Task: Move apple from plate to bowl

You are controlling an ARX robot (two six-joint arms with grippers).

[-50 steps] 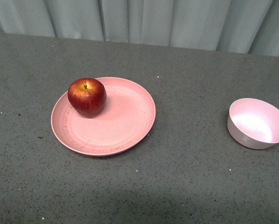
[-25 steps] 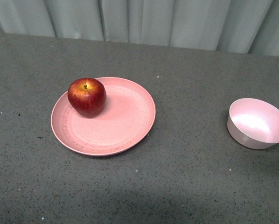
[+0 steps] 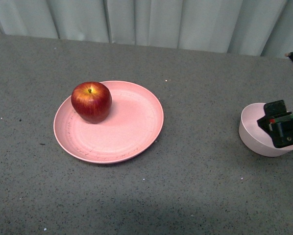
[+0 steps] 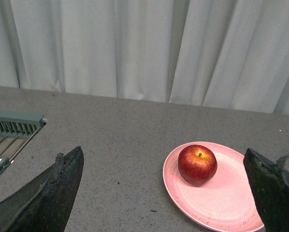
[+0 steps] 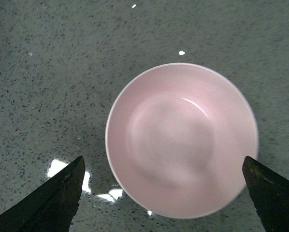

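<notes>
Change noted: right arm, absent from the front view half a second before, had come in at the right edge and hung over the bowl, covering part of its far rim. Right fingers: spread wide, nothing between them, the bowl's empty hollow straight below in the right wrist view. Left fingers: likewise spread and empty, held back from the plate and facing it across the worktop. Apple: unmoved, upright, stem up, on the far-left part of the plate, well apart from the bowl. Plate and bowl: unmoved. Reading for the task: transfer not begun; the arm that moved stood at the destination, not at the fruit, so either it would have had to cross to the plate or the left arm take the pick; which, could not be told. Markings: no brand, label or writing legible on apple, plate, bowl, worktop or the pale curtain behind; the slatted rack at the edge of the left wrist view carried none that could be read
</notes>
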